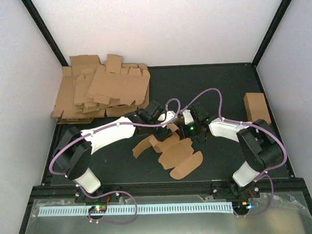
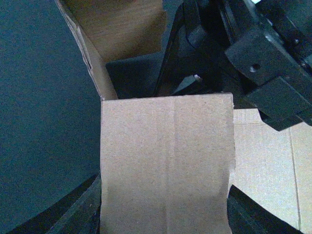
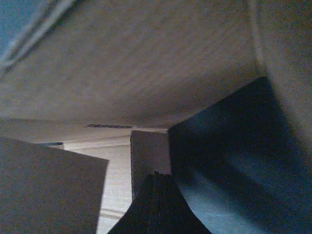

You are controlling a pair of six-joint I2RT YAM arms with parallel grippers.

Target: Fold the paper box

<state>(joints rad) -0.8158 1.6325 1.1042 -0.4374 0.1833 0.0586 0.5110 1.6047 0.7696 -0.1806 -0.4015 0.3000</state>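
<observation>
Clamping across one panel of the paper box [image 1: 173, 150], the left gripper [image 1: 164, 121] is reaching in over the middle of the dark table [image 1: 116, 163]. From its wrist camera the panel is filling the gap between its fingers [image 2: 80, 212], which are pressing on either edge. The right gripper [image 1: 183, 126] is coming in from the other side and crowding close, its black body looming just beyond that panel. Its fingers [image 3: 156, 204] are lying close together at the foot of a narrow flap. With cardboard blocking most of that camera, I cannot tell whether they are pinching it. The box is lying mostly flat and unfolded just in front of both grippers. Its long axis is running left to right across the table, dipping toward the near edge on the right, where a rounded flap is pointing. Its far edge is lifting up to the fingers. A loose heap of flat blanks [image 1: 100, 91] is sitting well apart in the far left corner. A closed cardboard brick [image 1: 256, 106] is resting by the right edge, near the right arm's elbow. Purple cables [image 1: 196, 97] are arching over both wrists.
</observation>
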